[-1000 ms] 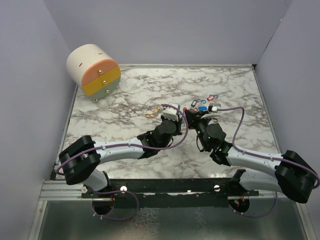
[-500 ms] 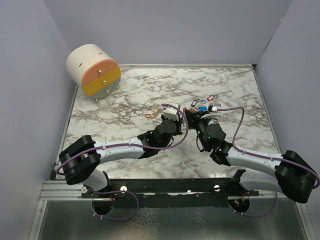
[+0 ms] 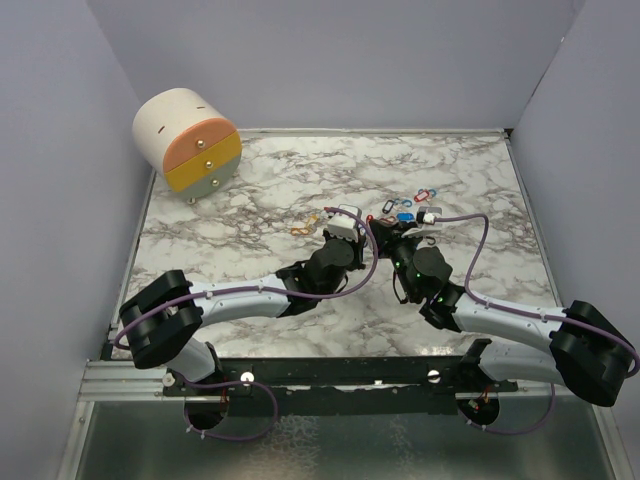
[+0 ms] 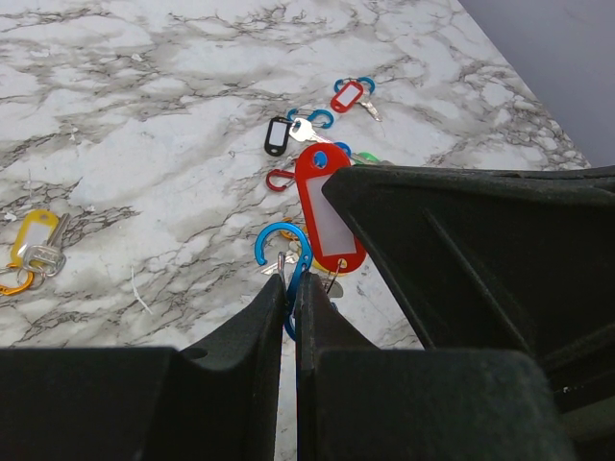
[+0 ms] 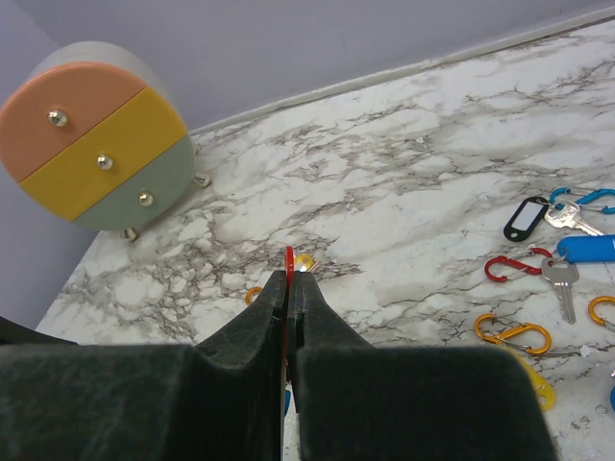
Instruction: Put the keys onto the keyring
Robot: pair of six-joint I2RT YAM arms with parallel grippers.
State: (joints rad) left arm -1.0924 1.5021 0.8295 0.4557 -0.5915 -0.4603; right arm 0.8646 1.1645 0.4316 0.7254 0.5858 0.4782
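Note:
My left gripper [image 4: 292,279] is shut on a blue carabiner keyring [image 4: 284,248], whose open hook sticks out past the fingertips. My right gripper [image 5: 289,279] is shut on the red-tagged key, seen edge-on [image 5: 289,257]. In the left wrist view the red tag [image 4: 327,206] hangs right next to the blue ring. In the top view the two grippers [image 3: 345,222] [image 3: 385,232] meet well above the marble table. Loose keys and carabiners [image 3: 410,205] lie behind them: a black tag [image 4: 277,135], another red tag [image 4: 348,94] and a blue tag [image 5: 586,248].
A yellow-tagged key [image 4: 34,240] and an orange carabiner [image 4: 12,283] lie to the left of the grippers. A round drawer unit [image 3: 188,140] stands at the back left corner. A red carabiner [image 5: 509,266] and an orange carabiner [image 5: 512,333] lie on the right. Walls enclose the table.

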